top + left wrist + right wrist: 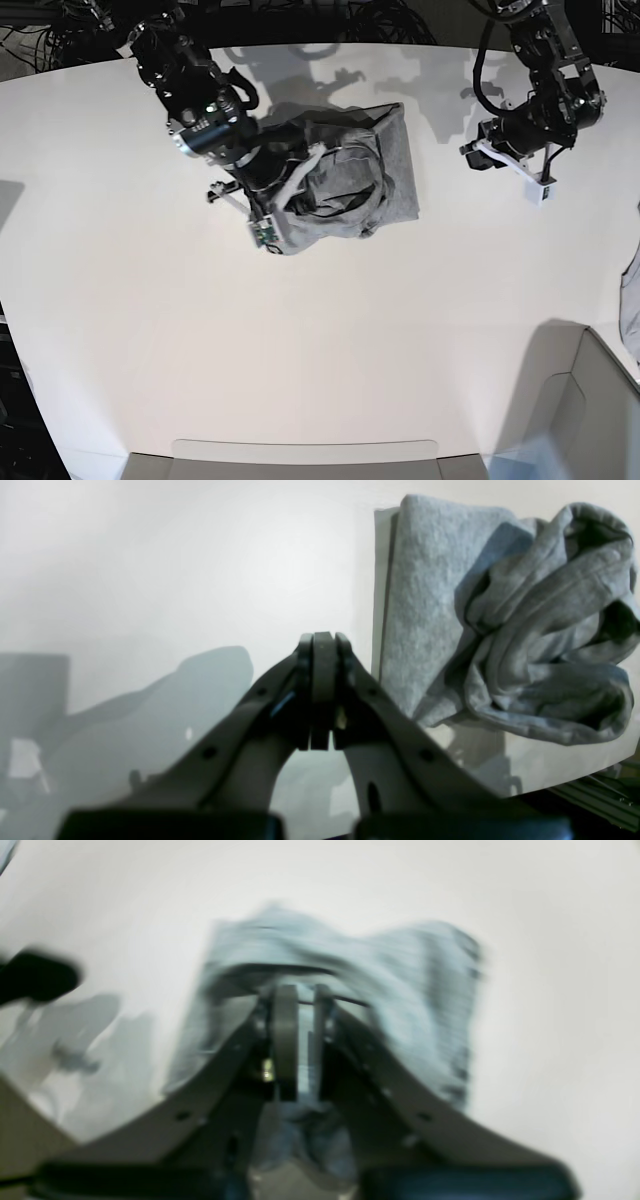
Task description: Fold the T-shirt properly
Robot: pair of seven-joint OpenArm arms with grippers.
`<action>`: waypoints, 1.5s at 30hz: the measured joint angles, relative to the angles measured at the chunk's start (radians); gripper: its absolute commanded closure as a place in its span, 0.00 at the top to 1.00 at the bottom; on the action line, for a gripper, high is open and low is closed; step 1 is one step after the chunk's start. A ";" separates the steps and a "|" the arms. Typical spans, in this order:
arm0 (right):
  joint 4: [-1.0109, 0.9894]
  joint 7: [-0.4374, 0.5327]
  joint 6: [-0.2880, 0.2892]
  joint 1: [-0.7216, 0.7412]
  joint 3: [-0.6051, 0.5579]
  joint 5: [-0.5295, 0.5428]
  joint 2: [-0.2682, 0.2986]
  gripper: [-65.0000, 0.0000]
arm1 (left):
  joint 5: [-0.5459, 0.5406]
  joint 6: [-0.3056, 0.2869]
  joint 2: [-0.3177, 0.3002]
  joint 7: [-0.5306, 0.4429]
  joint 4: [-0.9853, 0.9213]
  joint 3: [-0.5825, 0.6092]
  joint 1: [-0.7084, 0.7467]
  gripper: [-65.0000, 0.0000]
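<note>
The heather-grey T-shirt [350,180] lies crumpled at the middle back of the white table [300,340]. One part is flat with a straight edge and the rest is bunched. My right gripper [278,205] sits at the shirt's left side. In the blurred right wrist view its jaws [302,1040] are nearly closed and empty, with grey cloth [400,990] below them. My left gripper [478,150] hovers to the right of the shirt, apart from it. In the left wrist view it [322,690] is shut and empty, with the shirt [500,630] off to its right.
Another grey cloth [631,290] hangs at the right edge of the base view. A pale bin [585,420] stands at the front right and a low tray rim [300,448] at the front. Cables lie behind the table's back edge.
</note>
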 measured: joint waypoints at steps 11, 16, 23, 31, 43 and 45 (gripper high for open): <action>-0.195 -0.120 0.246 0.042 -0.297 0.024 -0.035 0.00 | 0.000 0.000 -0.001 -0.001 -0.043 0.000 -0.011 0.00; -0.145 -0.130 0.303 0.047 -0.358 0.020 -0.076 0.00 | 0.001 0.000 -0.001 0.000 -0.152 -0.003 -0.008 0.00; -0.133 -0.126 0.303 0.084 -0.144 0.011 -0.086 0.00 | 0.000 0.000 -0.002 -0.004 -0.160 -0.006 -0.013 0.00; -0.225 -0.129 0.304 0.132 -0.013 0.019 -0.089 0.00 | 0.000 0.000 -0.006 -0.004 -0.160 -0.006 -0.010 0.00; -0.711 0.015 0.305 0.478 -0.238 0.016 -0.290 0.00 | 0.000 0.000 -0.006 -0.004 -0.159 -0.008 -0.012 0.00; -0.782 0.020 0.309 0.507 -0.256 0.022 -0.326 0.00 | 0.000 0.000 -0.006 -0.003 -0.159 -0.008 -0.011 0.00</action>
